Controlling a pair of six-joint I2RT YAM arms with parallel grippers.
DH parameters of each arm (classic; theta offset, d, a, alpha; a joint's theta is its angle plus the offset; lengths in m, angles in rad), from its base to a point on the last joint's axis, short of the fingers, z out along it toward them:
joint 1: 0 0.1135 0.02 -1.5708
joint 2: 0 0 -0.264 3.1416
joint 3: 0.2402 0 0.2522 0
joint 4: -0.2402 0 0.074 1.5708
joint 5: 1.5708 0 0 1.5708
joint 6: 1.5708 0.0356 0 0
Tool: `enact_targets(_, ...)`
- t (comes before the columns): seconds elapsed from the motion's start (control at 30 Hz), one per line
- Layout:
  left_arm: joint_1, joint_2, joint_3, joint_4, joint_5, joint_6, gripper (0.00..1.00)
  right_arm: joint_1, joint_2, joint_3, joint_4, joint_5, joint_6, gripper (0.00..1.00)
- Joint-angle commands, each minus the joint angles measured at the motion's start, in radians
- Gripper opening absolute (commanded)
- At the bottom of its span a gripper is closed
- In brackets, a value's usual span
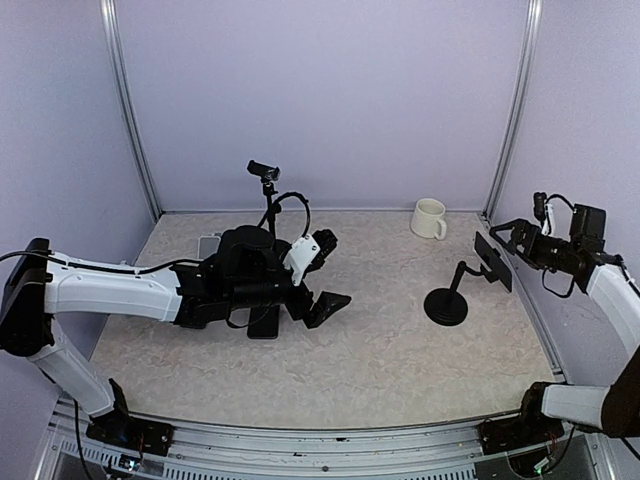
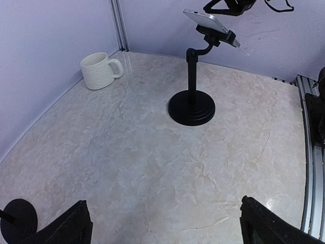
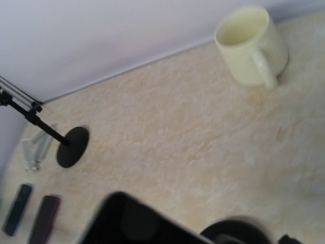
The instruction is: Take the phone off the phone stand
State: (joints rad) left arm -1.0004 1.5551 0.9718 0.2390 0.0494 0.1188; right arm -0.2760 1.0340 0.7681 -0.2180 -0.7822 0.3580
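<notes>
The black phone point(image 1: 492, 260) sits tilted in the clamp of the black phone stand point(image 1: 447, 302) at the right of the table. Both show in the left wrist view, the phone point(image 2: 209, 21) on top of the stand point(image 2: 191, 105). My right gripper point(image 1: 513, 236) hovers just behind the phone's upper edge, jaws apart, holding nothing. In the right wrist view the phone point(image 3: 134, 223) is a blurred dark slab at the bottom, with the stand's base point(image 3: 236, 231) beside it. My left gripper point(image 1: 328, 275) is open and empty at mid-table, its fingers point(image 2: 71, 226) at the frame's bottom corners.
A cream mug point(image 1: 429, 218) stands at the back right. A small camera on a tripod point(image 1: 265, 175) stands at the back centre. Flat dark devices point(image 1: 265, 320) lie under the left arm, and a pale one point(image 1: 209, 245) behind it. A metal rail edges the table's right side point(image 2: 310, 152).
</notes>
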Motion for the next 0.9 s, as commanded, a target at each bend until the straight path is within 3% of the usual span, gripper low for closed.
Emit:
enact_targets(0.0, -0.003, 0.015, 0.037, 0.034, 0.016, 0.014, 0.99, 0.055, -0.081, 0.101, -0.140, 0.155, -0.121, 1.00)
enact_targets(0.47, 0.030, 0.004, 0.014, 0.090, 0.010, -0.019, 0.99, 0.296, -0.209, 0.185, -0.380, 0.576, -0.191, 1.00)
enact_targets(0.87, 0.055, -0.010, -0.004, 0.112, -0.031, -0.067, 0.99, 0.708, -0.112, 0.181, -0.422, 1.058, -0.125, 1.00)
